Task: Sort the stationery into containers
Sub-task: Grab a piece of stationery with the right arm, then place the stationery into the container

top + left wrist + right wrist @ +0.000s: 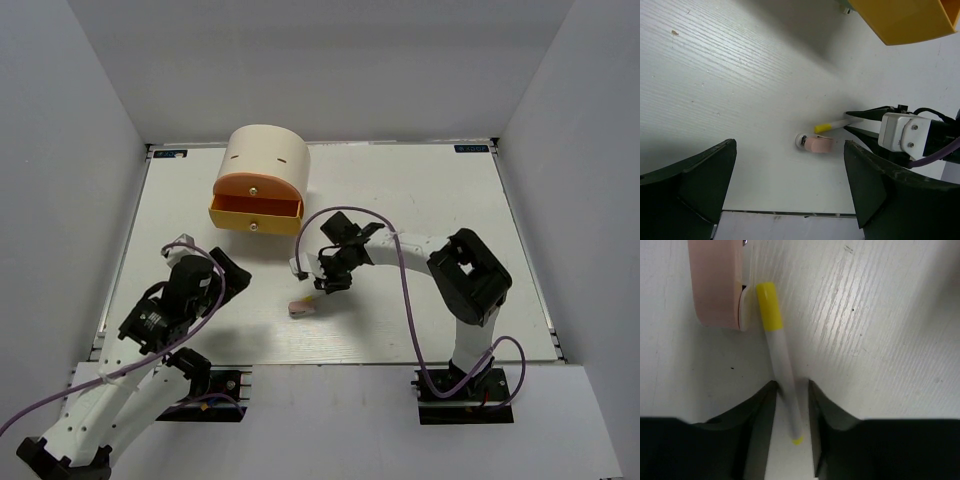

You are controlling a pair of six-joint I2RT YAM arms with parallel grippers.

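Observation:
A thin white pen with a yellow cap (780,370) lies on the white table, its cap close beside a pinkish mini stapler (717,282). My right gripper (791,384) is low over the pen and closing. Its jaws stand narrowly either side of the pen's rear end: the left finger touches it and a gap shows at the right. In the top view the right gripper (328,285) is just beyond the stapler (302,309). My left gripper (790,145) is open wide and empty, above the table near the stapler (819,145) and the pen (827,126). The pen looks to be a yellow highlighter.
The cream half-cylinder chest (265,160) stands at the back left. Its yellow lower drawer (255,215) is pulled out and its orange upper drawer (258,186) is shut. The yellow drawer's corner (910,20) shows in the left wrist view. White walls enclose the table.

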